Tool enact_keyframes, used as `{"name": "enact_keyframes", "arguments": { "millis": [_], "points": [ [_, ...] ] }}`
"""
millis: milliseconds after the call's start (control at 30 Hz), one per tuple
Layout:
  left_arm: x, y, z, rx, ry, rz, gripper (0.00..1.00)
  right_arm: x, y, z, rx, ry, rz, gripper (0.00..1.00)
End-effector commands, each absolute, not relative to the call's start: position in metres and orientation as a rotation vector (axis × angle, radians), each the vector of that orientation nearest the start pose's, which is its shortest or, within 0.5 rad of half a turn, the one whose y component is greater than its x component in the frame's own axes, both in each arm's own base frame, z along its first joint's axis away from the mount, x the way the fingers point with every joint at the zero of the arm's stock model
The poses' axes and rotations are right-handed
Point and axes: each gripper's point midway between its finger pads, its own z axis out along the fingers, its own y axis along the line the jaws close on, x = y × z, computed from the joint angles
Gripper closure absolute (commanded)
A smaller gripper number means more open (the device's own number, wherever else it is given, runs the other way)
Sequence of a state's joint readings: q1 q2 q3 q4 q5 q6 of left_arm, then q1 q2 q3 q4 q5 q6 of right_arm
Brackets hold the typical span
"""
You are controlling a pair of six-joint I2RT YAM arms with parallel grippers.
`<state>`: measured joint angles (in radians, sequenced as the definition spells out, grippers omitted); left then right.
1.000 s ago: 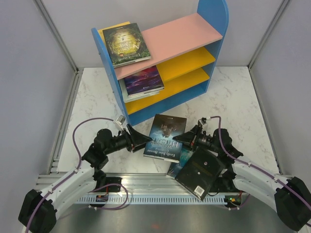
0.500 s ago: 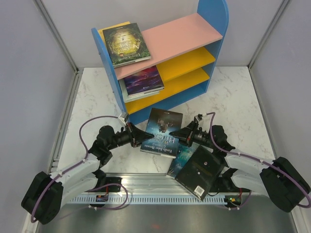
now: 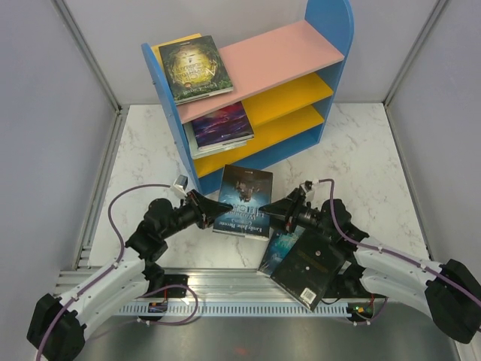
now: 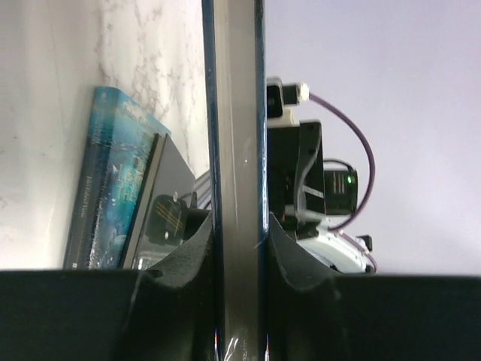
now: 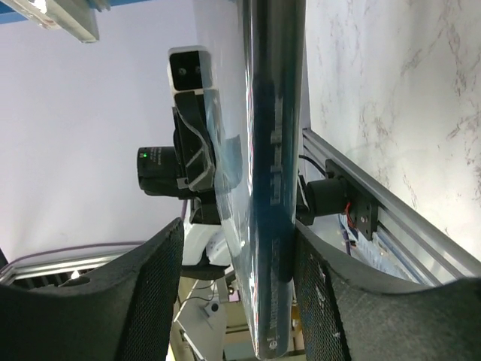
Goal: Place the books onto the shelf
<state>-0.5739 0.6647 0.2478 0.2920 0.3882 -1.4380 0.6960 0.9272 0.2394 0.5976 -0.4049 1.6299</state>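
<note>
Marble table top (image 3: 376, 173) w/ grey walls (image 3: 45, 113) on three sides and a metal rail (image 3: 225, 282) along the near edge. Top view: shelf (image 3: 340, 22) stands at back ctr, angled, w/ open marble on both flanks. Green book (image 3: 195, 69) lies on a yellow book (image 3: 176, 39) at the L end of the pink board; the rest of that board is bare. Purple book (image 3: 220, 124) tops a small stack at the L end of the upper yellow board; the lower yellow board shows bare. Dk blue book (image 3: 244, 201) sits between the arms, just in front of the shelf foot. Its far edge is close to the shelf's bottom front edge; contact cannot be told. L gripper (image 3: 219, 208) is on its L edge and R gripper (image 3: 269, 213) on its R edge. Teal book (image 3: 279, 242) lies near R of it, half under a black book (image 3: 310, 268) that overhangs the rail. L wrist view: dk blue book runs edge-on up the frame, both fingers pressed to its faces, so the L pincer is clamped on it. Teal and black books lie on marble to one side; the R wrist and purple cable show on the other. R wrist view: the book is edge-on again between the fingers. One finger is against the marble-side face and the other stands clear w/ a visible gap, so the R pincer is parted, not gripping.
</note>
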Motion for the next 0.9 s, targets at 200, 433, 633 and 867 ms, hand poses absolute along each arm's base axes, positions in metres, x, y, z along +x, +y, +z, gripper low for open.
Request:
{"name": "enact_keyframes", "arguments": {
  "millis": [200, 433, 633, 867],
  "points": [
    [0.211, -0.227, 0.213, -0.622, 1.895, -1.536, 0.98, 0.141, 0.323, 0.222, 0.548, 2.067, 2.039, 0.48],
    [0.203, -0.224, 0.209, -0.646, 1.929, -1.487, 0.98, 0.163, 0.323, 0.237, 0.576, 2.012, 1.957, 0.75],
    [0.189, -0.23, 0.203, -0.61, 1.974, -1.519, 0.98, 0.194, 0.29, 0.247, 0.671, 1.947, 1.791, 0.86],
    [0.178, -0.24, 0.197, -0.541, 2.044, -1.543, 0.98, 0.224, 0.277, 0.266, 0.656, 1.908, 1.732, 1.0]
  ]
}}
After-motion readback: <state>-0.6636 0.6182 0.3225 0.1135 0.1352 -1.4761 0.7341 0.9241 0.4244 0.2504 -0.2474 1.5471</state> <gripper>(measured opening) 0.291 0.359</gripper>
